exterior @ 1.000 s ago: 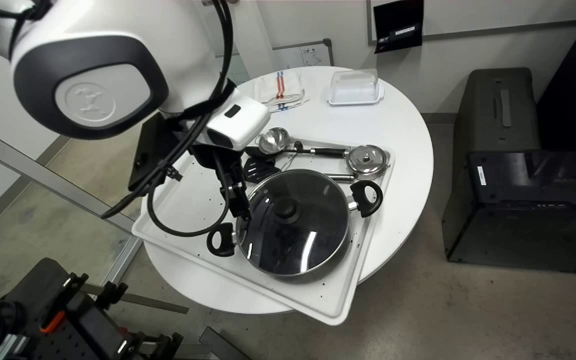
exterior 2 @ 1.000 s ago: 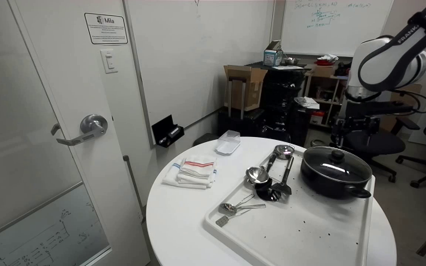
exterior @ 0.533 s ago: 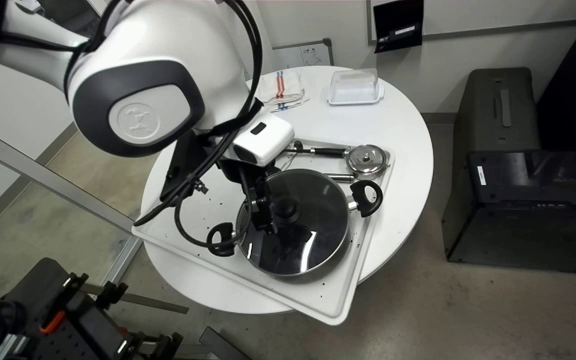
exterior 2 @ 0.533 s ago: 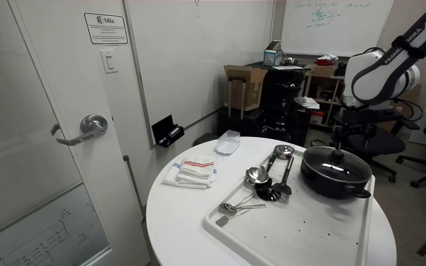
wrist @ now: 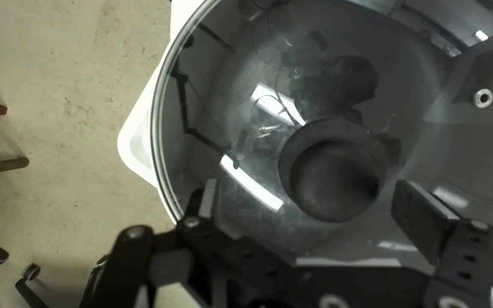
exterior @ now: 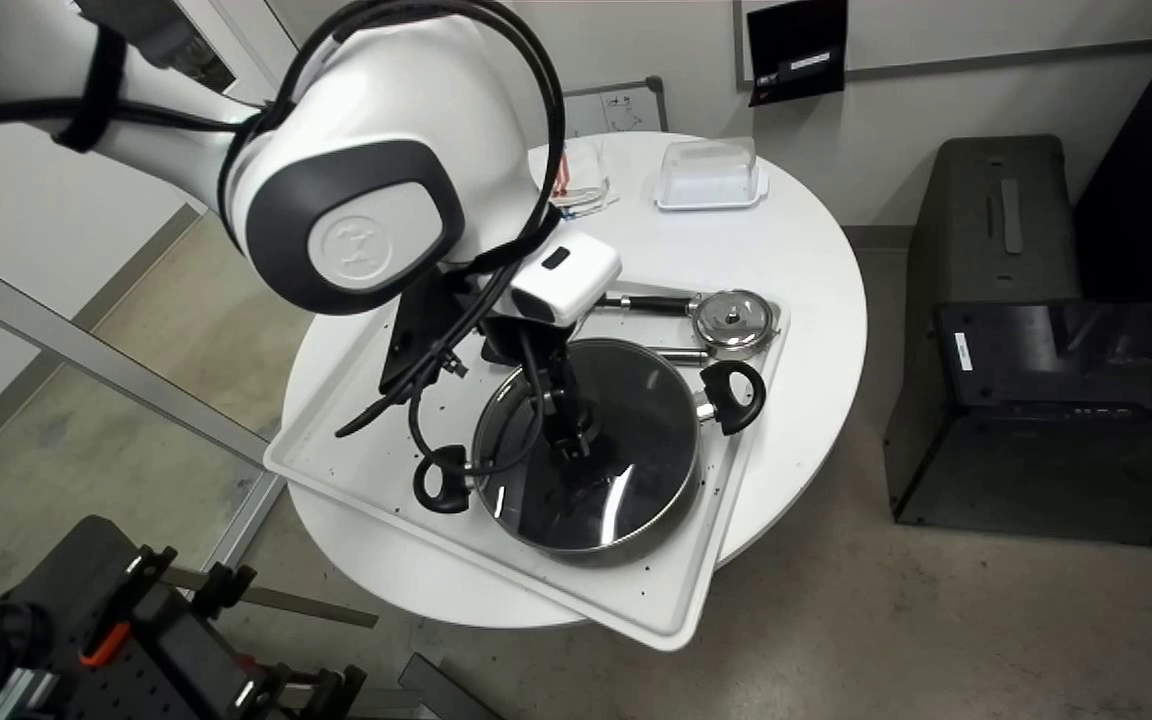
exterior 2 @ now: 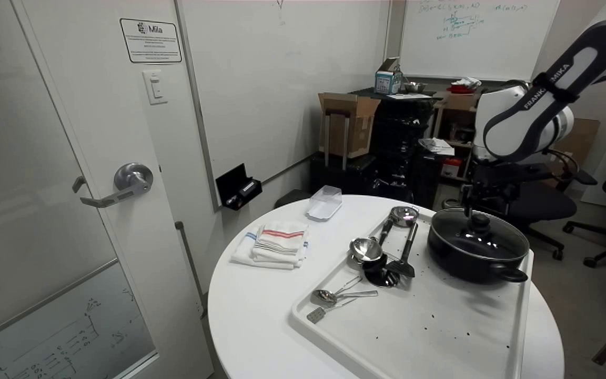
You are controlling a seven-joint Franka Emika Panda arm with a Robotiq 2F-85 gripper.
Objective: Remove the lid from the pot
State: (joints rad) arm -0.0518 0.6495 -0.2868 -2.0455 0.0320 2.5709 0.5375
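The glass lid lies on the black pot and covers it; lid and pot also show in an exterior view. The lid's black knob stands up at its centre. My gripper is low over the lid's middle and partly hides the knob there. In the wrist view my gripper is wide open and empty. The knob sits across the gap between the fingers, a little ahead of the tips, with both fingers apart from it. The pot's inside shows through the lid.
A white tray on a round white table carries the pot. Beside the pot lie a small metal lidded pan, a metal strainer, a black spatula and small utensils. Folded towels and a clear box stand behind.
My gripper has moved from the pot's side handle edge across the lid and downward to the knob. It stays open. Lid and pot have not moved.
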